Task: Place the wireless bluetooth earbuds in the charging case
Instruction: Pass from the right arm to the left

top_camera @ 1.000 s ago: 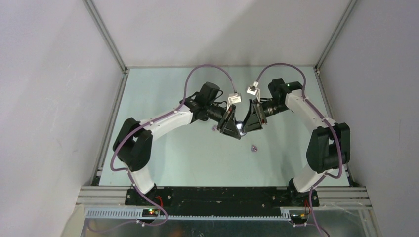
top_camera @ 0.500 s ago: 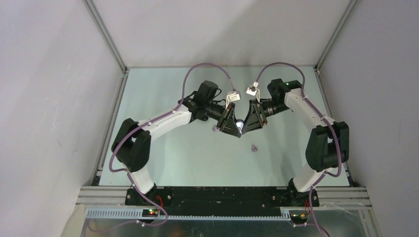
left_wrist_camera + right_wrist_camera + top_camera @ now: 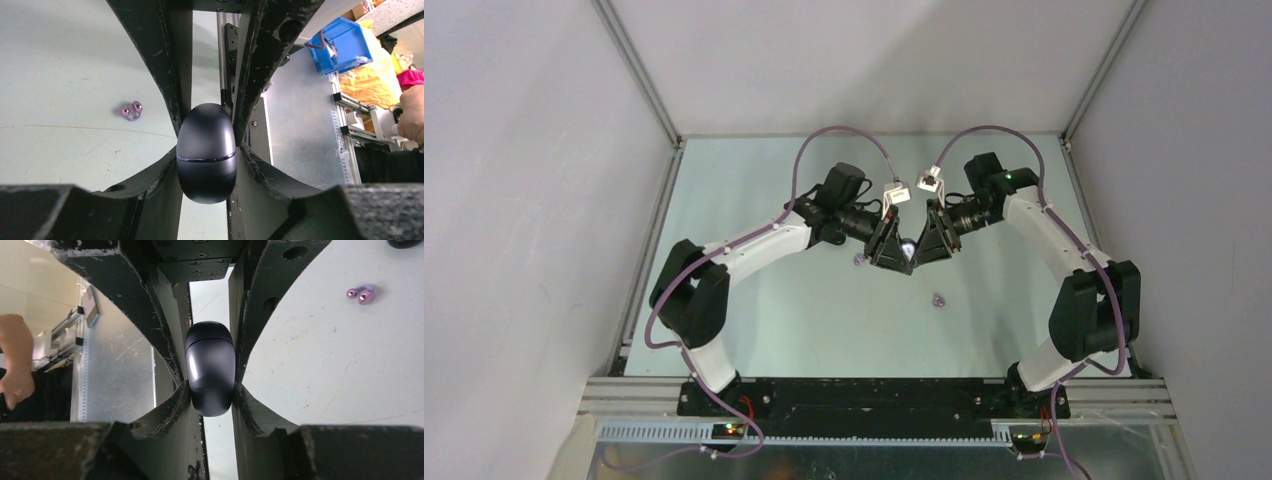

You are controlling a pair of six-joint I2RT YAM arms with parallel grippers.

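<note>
- Step in hand, as I judge it: getting the charging case point(image 3: 210, 367) ready. Nothing is going into it yet.
- The case is a black egg shape with a thin seam round its middle. The lid looks shut in both wrist views.
- Left tool point(image 3: 206, 150): fingers pressed onto the two sides of the case, pinching it.
- Right tool point(image 3: 210, 385): likewise clamped on the same case, from the opposite end.
- The top view shows the two tools meeting nose to nose over the middle of the worktop point(image 3: 754, 330), with the case caught between them.
- One lilac earbud point(image 3: 939, 298) lies loose on the worktop, toward the near side and a little right of the tools, apart from both.
- A second lilac piece point(image 3: 859, 259) sits just beside the left tool, on its left.
- A dark shape cut off at the top edge of the right wrist view may be a black bud; I cannot tell.
- Next move, my guess: one tool holds the base firm while the other works the lid up along the seam.
- After that, one tool must let go to fetch a bud. The buds are tiny, so the pinch has to be well centred.
</note>
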